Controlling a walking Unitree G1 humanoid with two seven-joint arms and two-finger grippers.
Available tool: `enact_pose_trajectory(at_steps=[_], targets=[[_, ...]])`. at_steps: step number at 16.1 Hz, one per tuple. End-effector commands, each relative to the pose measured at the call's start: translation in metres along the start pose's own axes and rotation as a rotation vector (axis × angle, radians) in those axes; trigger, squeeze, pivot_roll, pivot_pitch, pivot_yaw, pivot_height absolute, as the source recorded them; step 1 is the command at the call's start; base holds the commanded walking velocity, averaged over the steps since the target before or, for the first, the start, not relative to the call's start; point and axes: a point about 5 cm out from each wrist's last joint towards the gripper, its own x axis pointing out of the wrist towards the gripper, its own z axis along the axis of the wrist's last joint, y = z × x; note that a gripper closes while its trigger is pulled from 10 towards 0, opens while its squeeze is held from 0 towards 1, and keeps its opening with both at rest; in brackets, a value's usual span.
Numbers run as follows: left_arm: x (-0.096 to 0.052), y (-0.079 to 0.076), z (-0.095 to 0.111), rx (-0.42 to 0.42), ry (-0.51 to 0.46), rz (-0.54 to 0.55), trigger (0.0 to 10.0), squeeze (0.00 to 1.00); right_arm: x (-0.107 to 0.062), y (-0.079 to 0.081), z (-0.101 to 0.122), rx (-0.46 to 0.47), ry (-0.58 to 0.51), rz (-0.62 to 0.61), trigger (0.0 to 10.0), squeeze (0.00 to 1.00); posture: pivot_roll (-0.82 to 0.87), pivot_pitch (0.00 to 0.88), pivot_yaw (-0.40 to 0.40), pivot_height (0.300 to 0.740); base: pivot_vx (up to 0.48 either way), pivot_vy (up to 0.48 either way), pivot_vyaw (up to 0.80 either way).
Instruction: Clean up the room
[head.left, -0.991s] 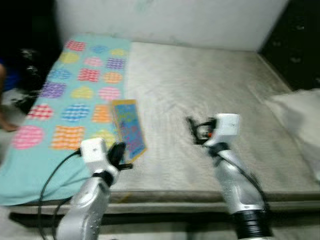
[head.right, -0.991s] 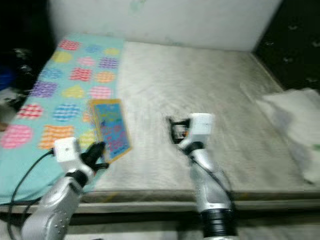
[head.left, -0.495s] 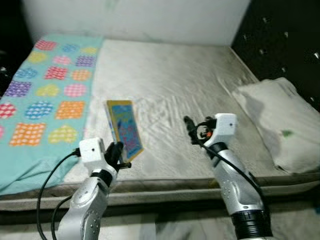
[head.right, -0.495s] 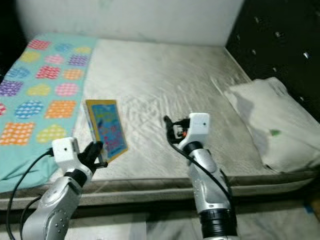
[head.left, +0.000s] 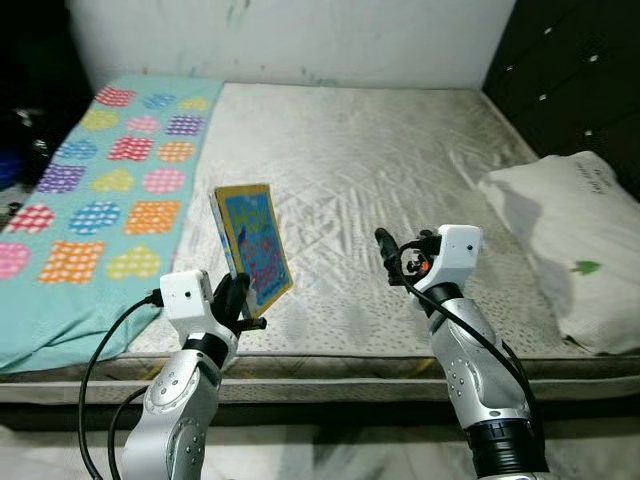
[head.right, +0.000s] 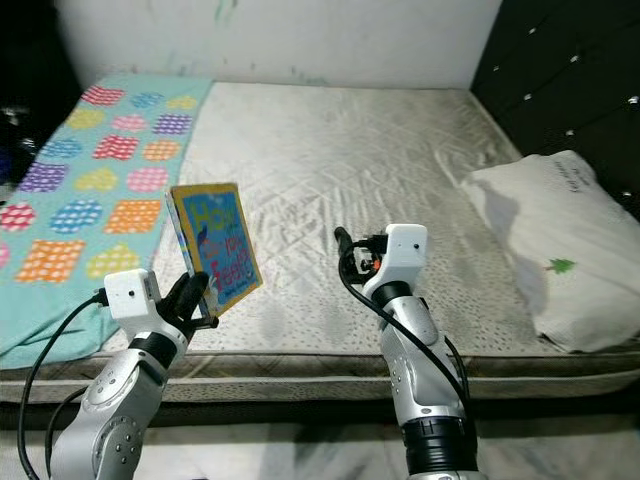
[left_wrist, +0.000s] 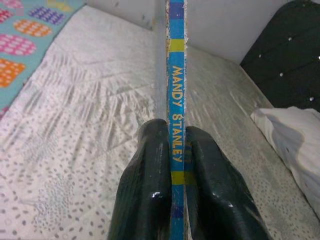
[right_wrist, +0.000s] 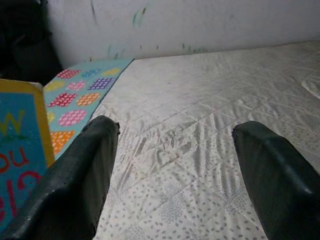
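A thin children's book (head.left: 253, 246) with a blue cover and yellow border stands tilted above the near edge of the mattress (head.left: 370, 170). My left gripper (head.left: 237, 303) is shut on its lower edge. In the left wrist view the two black fingers (left_wrist: 150, 190) pinch the blue spine (left_wrist: 175, 115), which reads MANDY STANLEY. My right gripper (head.left: 390, 255) hovers open over the mattress to the right of the book, with nothing between its fingers (right_wrist: 75, 185).
A turquoise blanket (head.left: 110, 170) with coloured hearts covers the mattress's left side. A white pillow (head.left: 570, 240) lies at the right edge. A dark tufted headboard (head.left: 570, 70) stands at the right, a white wall (head.left: 300, 40) behind. Dark clutter (head.left: 25, 140) sits at far left.
The camera has shifted. The left gripper has raised the book, so it now stands more upright off the mattress. The right gripper has stayed open in about the same place.
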Motion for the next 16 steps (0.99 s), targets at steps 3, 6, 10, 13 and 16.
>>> enact_pose_trajectory(at_steps=[3, 6, 10, 13, 16], targets=[[0.009, -0.002, 0.013, 0.027, -0.059, -0.041, 10.0, 0.00, -0.011, -0.013, -0.005, -0.004, 0.002, -0.044, 10.0, 0.00, 0.00, 0.013, 0.000, 0.740, 0.000, 0.000, 0.00], [0.014, -0.006, 0.013, 0.027, -0.066, -0.069, 10.0, 0.00, -0.022, -0.025, -0.009, -0.023, 0.008, -0.077, 10.0, 0.00, -0.01, 0.000, 0.012, 0.740, 0.000, 0.000, 0.00], [0.012, -0.008, 0.008, 0.075, -0.084, -0.081, 10.0, 0.00, -0.029, -0.030, -0.012, -0.047, 0.023, -0.079, 10.0, 0.00, -0.02, 0.000, -0.012, 0.740, 0.000, 0.000, 0.00], [0.001, 0.008, 0.017, 0.149, -0.145, -0.022, 10.0, 0.00, -0.032, -0.039, -0.015, -0.072, 0.043, -0.077, 10.0, 0.00, 0.00, 0.000, -0.060, 0.740, 0.000, 0.000, 0.00], [-0.026, 0.030, 0.025, 0.272, -0.162, 0.030, 10.0, 0.00, -0.029, -0.052, -0.012, -0.105, 0.050, -0.104, 10.0, 0.00, 0.01, 0.000, -0.090, 0.740, 0.000, 0.000, 0.00]])
